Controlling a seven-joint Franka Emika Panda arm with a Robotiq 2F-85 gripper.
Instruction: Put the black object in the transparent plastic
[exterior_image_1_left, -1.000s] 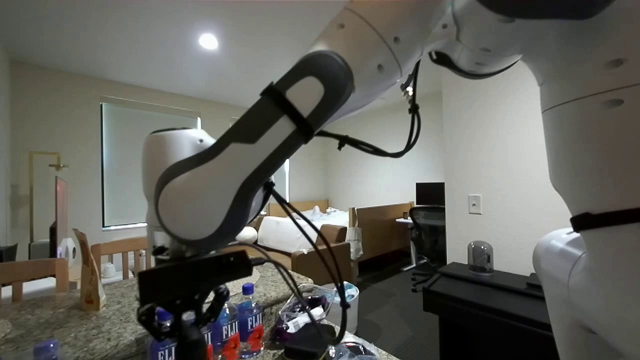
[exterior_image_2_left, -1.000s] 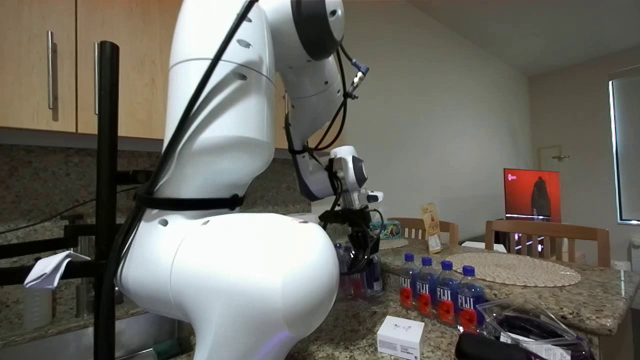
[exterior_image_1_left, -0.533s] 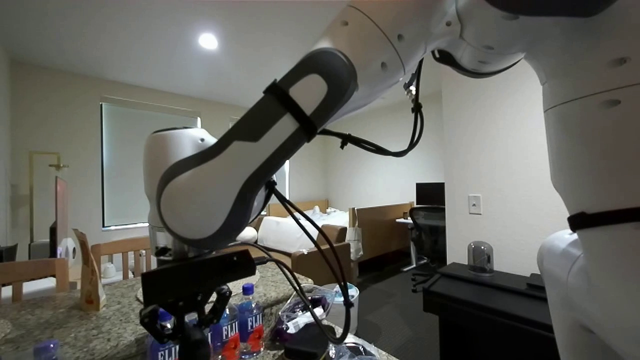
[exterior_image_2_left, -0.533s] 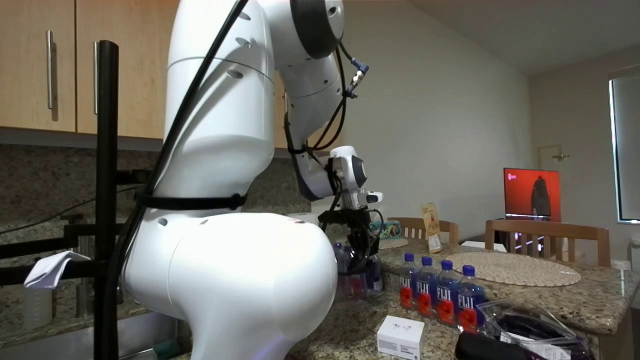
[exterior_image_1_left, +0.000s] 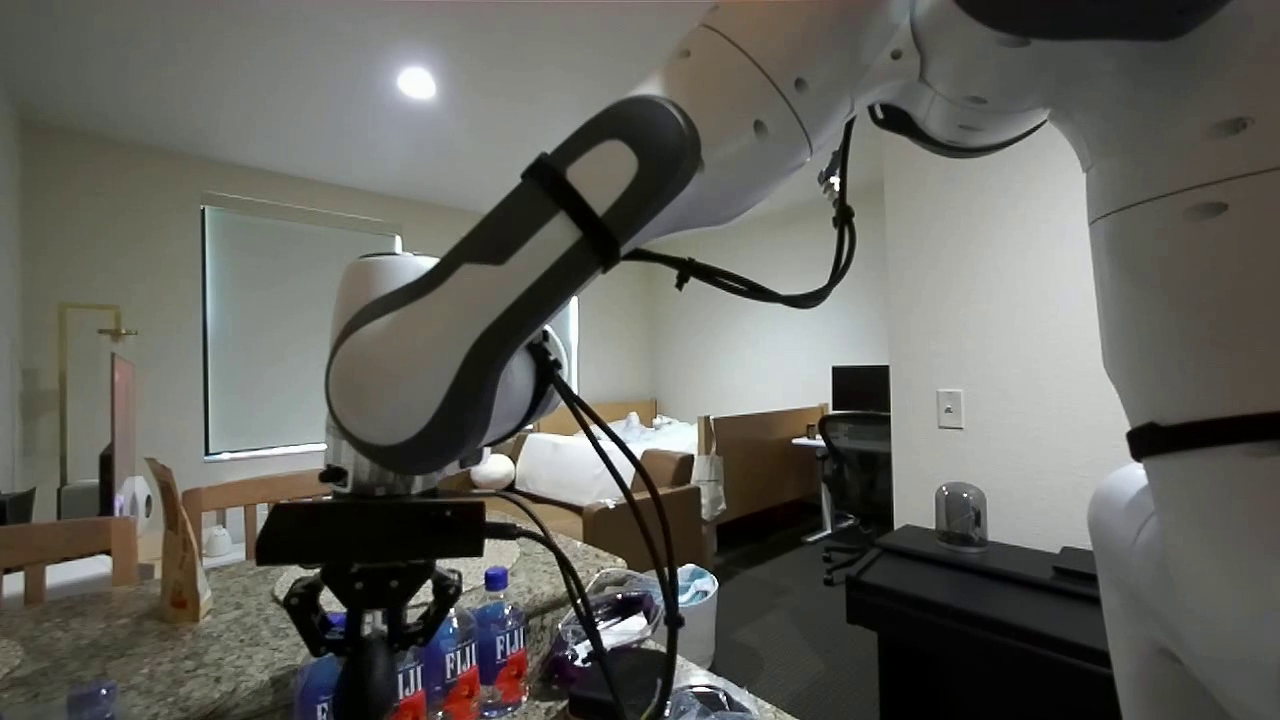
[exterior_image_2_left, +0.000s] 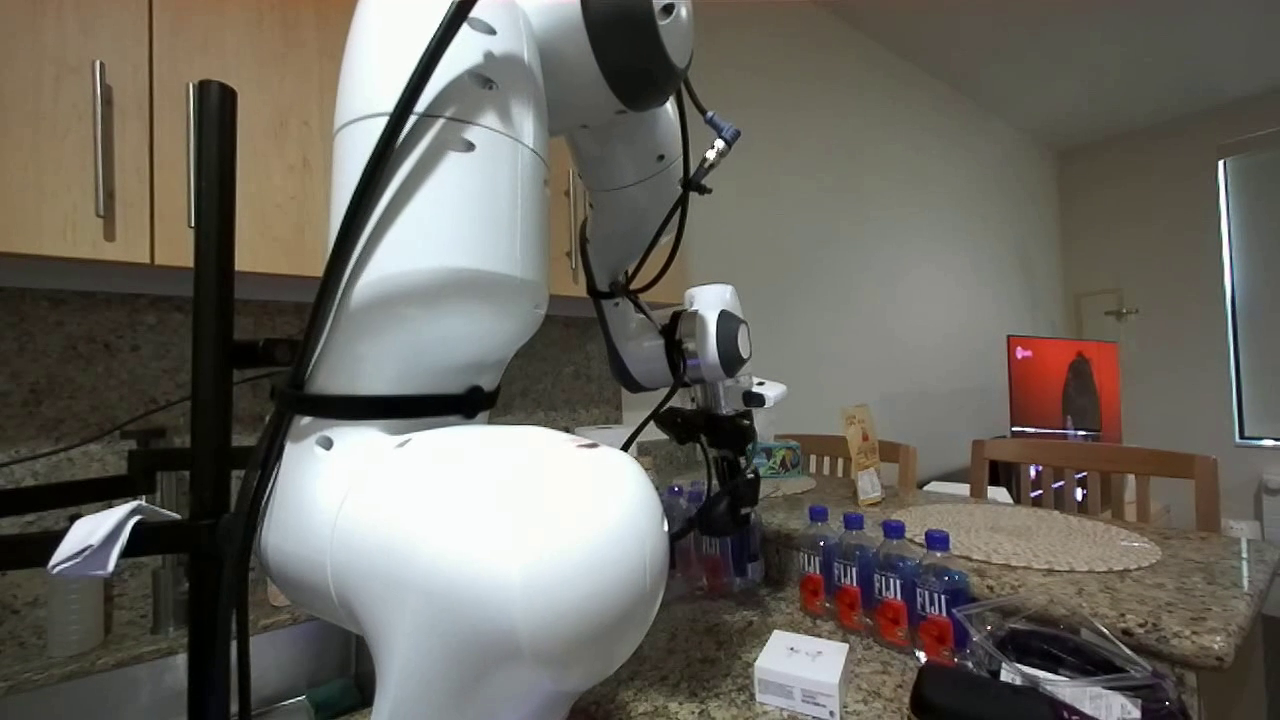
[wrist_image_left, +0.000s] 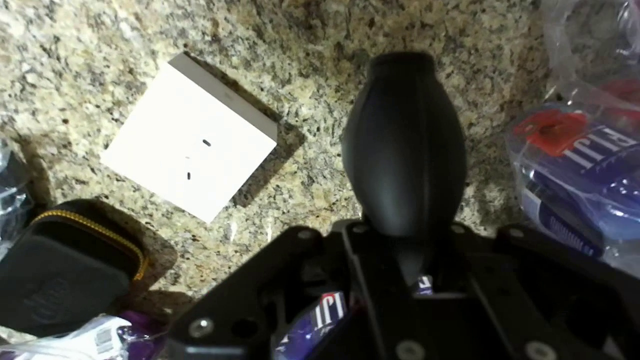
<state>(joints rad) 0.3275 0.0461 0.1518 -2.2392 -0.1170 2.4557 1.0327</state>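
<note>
The gripper (wrist_image_left: 406, 240) was closed, pinching from opposite sides the narrow neck of the black object (wrist_image_left: 404, 150), and I saw nothing else in its hold. The object hung with its round end downward over the surface (wrist_image_left: 310, 195); in an exterior view it appeared to be in the air, but how high I could not tell. A white box (wrist_image_left: 190, 140) lay near it, apart from it. The transparent plastic (exterior_image_2_left: 1110, 660) lay toward the end edge of the surface, by the corner at the raised part, well apart from the object. Between them 4 bottles (exterior_image_2_left: 888, 590) stood in a row along the raised edge.

From its shape I took the object for a rubber air bulb. So I judged it light, soft in the belly, stiffer at the neck, not fragile and only a little slippery. The belly would probably give under pressure and roll away, therefore the neck seemed to me the better place for holding, with a firm but moderate force. The next move called, in my opinion, for carrying it above the bottles to that corner, because a low path could knock them over
</note>
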